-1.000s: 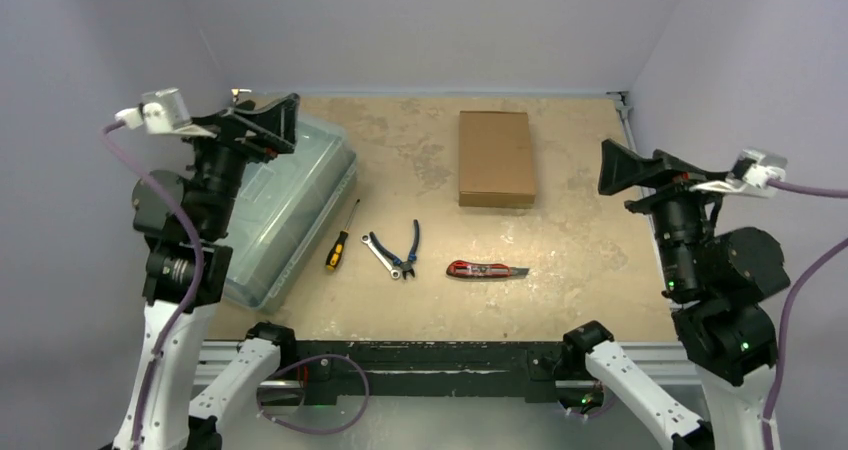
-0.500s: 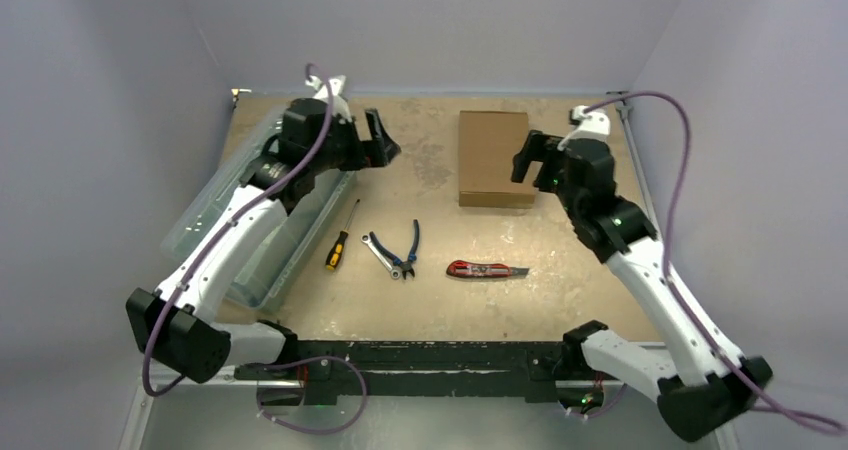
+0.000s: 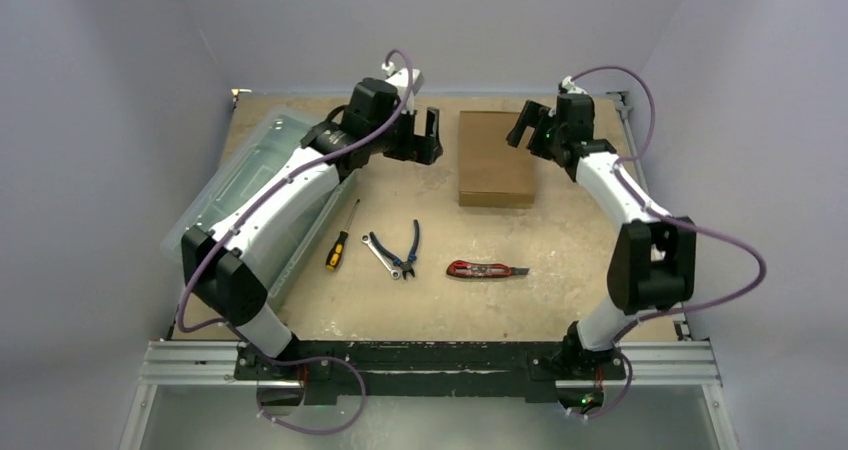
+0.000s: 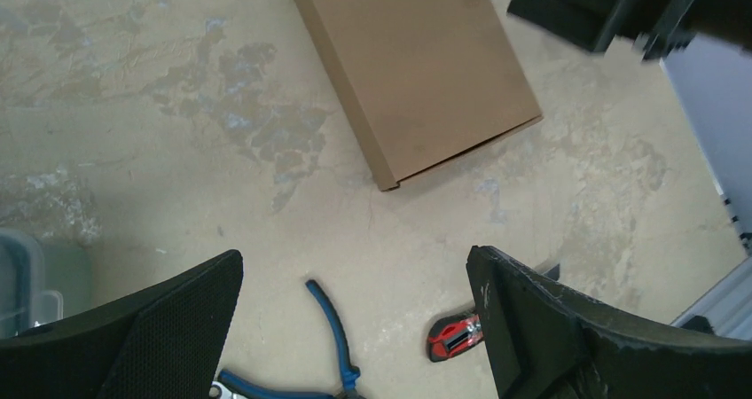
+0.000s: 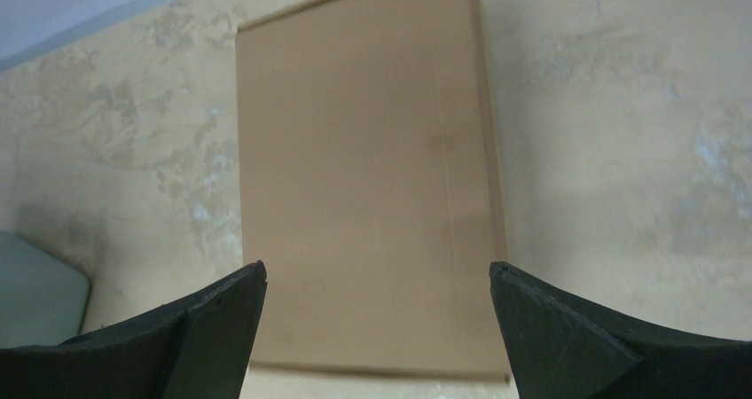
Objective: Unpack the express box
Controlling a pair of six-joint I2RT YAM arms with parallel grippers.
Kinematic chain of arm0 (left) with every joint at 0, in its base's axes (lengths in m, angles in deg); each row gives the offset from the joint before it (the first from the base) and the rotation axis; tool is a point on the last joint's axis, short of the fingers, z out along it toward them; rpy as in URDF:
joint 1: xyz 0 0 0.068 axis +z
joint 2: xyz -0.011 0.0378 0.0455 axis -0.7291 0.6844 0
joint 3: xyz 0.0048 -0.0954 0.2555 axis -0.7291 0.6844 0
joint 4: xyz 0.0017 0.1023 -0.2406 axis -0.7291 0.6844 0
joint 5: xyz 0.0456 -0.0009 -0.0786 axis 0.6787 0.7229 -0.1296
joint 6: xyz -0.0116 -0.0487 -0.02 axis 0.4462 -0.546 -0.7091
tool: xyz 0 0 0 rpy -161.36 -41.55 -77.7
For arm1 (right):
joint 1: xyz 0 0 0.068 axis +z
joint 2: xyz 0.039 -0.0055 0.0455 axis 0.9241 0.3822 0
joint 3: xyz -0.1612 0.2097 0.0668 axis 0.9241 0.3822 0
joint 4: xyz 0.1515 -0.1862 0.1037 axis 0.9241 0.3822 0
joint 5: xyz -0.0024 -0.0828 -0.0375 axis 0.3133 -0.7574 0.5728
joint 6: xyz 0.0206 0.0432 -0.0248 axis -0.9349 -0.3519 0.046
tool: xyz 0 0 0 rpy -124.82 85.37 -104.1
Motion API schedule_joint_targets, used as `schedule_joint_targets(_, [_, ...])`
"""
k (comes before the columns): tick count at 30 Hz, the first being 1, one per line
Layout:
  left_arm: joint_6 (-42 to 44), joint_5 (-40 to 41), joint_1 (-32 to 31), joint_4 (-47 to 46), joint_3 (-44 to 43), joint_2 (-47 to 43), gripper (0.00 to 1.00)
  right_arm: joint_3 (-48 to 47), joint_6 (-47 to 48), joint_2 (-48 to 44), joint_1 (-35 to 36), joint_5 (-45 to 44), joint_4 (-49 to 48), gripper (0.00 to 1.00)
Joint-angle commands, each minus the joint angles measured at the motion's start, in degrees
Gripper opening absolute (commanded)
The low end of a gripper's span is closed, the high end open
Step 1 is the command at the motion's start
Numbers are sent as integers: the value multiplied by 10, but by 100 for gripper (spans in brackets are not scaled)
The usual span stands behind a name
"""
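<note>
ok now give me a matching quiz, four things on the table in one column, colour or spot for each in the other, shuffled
Things:
1. box
2. bin
3. knife
4. screwdriver

Descriptions:
A. red
B. brown, closed, on the far side
C. translucent greenish, at the left edge
D. yellow and black handle, just right of the bin

Pairs: 1-B, 2-C, 3-A, 4-D
</note>
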Motion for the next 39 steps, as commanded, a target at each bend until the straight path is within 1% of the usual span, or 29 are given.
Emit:
schedule_joint_targets(1, [40, -3, -4, 12, -15, 28, 99, -102, -9, 80, -35, 50, -17, 99])
schedule_joint_targets(3, [38, -32, -4, -27, 27, 24, 97, -129, -5, 117, -50, 63, -11, 99])
schedule_joint_targets(5, [40, -57, -2, -68, 85, 18, 91, -148, 1, 151, -63, 69, -6, 99])
schedule_joint_targets(8, [33, -79, -3, -77, 113, 25, 85, -166, 22, 189, -70, 76, 3, 98])
schedule_joint_targets(11, [17, -115, -4, -98, 129, 29, 84, -169, 42, 217, -69, 81, 3, 94])
schedule_joint_targets(12, [12, -124, -3, -106, 133, 30, 84, -163, 48, 224, -69, 94, -5, 92])
schedule_joint_targets(14, [6, -130, -3, -111, 135, 32, 84, -156, 62, 239, -69, 138, -18, 87])
schedule_joint_targets(16, [2, -136, -3, -113, 138, 35, 84, -155, 89, 249, -69, 143, -11, 83])
schedule_joint_targets(19, [-5, -147, -3, -127, 148, 33, 84, -123, 94, 251, -69, 178, -36, 76])
schedule_joint_targets(22, [-6, -148, -3, -136, 158, 33, 84, -80, 99, 234, -60, 183, -51, 71])
schedule_joint_targets(24, [-6, -146, -3, -142, 161, 33, 84, -39, 109, 208, -51, 184, -67, 70])
schedule_joint_targets(27, [-11, -152, -3, -157, 169, 32, 84, 18, 118, 184, -35, 179, -77, 70])
schedule_joint_targets(30, [-14, -172, -3, -174, 178, 33, 84, 87, 107, 151, -31, 182, -99, 70])
schedule_joint_targets(34, [-18, -197, -3, -199, 183, 43, 84, 167, 87, 96, -31, 204, -129, 70])
schedule_joint_targets(36, [-23, -199, -3, -206, 180, 48, 84, 203, 81, 60, -30, 199, -133, 71])
schedule_joint_targets(39, [-43, -193, -3, -227, 177, 60, 85, 218, 77, 4, -34, 171, -117, 73])
